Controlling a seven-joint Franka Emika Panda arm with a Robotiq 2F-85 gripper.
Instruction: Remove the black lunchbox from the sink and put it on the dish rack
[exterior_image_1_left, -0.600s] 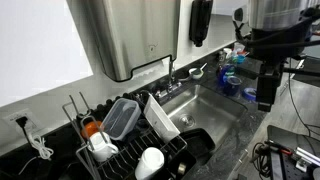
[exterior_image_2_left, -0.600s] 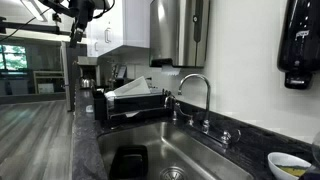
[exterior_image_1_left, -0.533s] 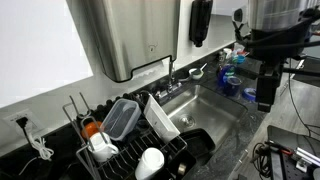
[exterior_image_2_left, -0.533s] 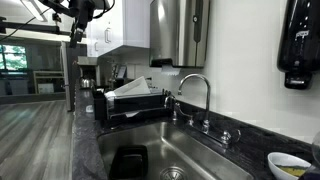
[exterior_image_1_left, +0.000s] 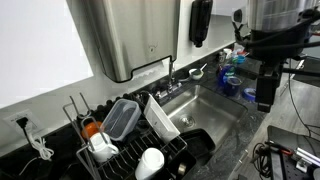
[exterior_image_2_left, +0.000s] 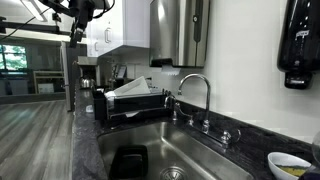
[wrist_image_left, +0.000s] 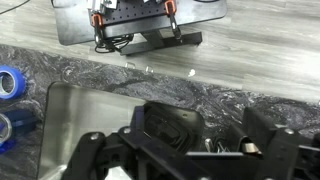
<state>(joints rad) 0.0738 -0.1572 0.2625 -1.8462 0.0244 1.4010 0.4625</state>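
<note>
Sink (exterior_image_1_left: 215, 110) holds black lunchbox (exterior_image_1_left: 198, 146), well apart from gripper (exterior_image_1_left: 266, 103) (jaws spread).

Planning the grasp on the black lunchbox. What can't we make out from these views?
- Black lunchbox: one end hidden behind the dish rack in an exterior view; cut off by the bottom edge in an exterior view.
- Its inside: too dark, both exterior views.
- Wrist view: lunchbox partly hidden behind the gripper.
- Gripper: too small in an exterior view to read its jaws.
</note>
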